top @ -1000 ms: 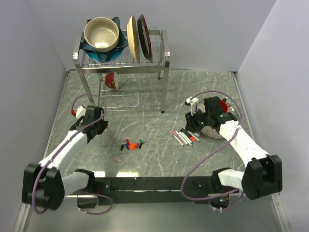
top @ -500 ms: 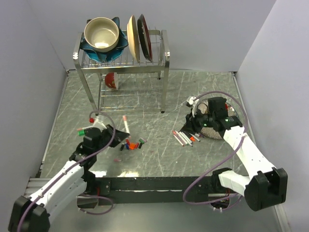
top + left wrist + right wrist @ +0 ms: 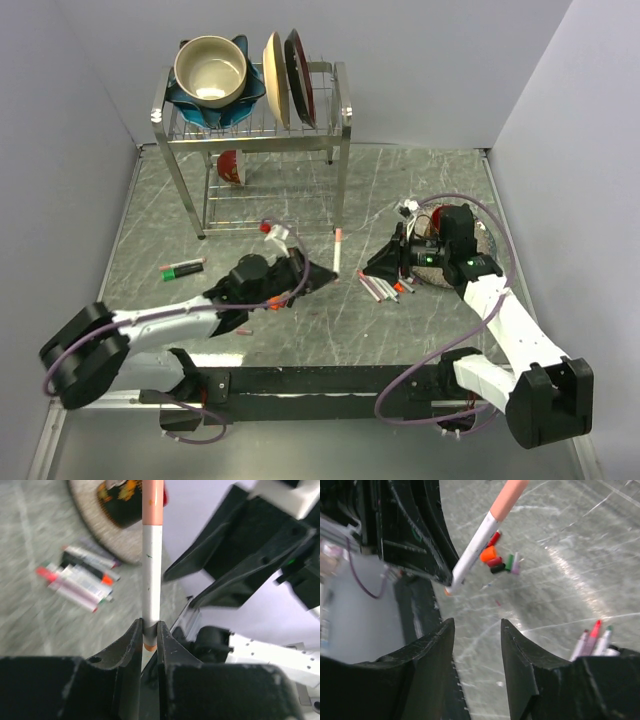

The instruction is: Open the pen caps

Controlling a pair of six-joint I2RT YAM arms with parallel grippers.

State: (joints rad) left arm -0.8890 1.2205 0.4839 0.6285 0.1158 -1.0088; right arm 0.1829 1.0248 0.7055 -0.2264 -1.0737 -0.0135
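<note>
My left gripper [image 3: 326,272] is shut on the lower end of a white-barrelled pen [image 3: 338,256], which stands upright with its pink cap [image 3: 338,237] on top. The left wrist view shows the fingers [image 3: 134,636] clamping the barrel [image 3: 152,570] just above its orange end. My right gripper [image 3: 374,268] is open, just right of the held pen and pointing at it; its jaws [image 3: 476,626] hold nothing. A pile of pens [image 3: 386,288] lies below it. Loose caps [image 3: 496,560] lie on the table, partly hidden by the left arm in the top view.
Two pens, one with a green end and one with a red end [image 3: 182,267], lie side by side at the left. A dish rack [image 3: 340,150] with bowls and plates stands at the back, a red bowl [image 3: 228,167] under it. A round speckled plate [image 3: 442,272] sits under the right arm.
The left arm swung from the table's left side to the middle, carrying the pink-capped pen. The right gripper shifted left toward the pen and its jaws widened.
</note>
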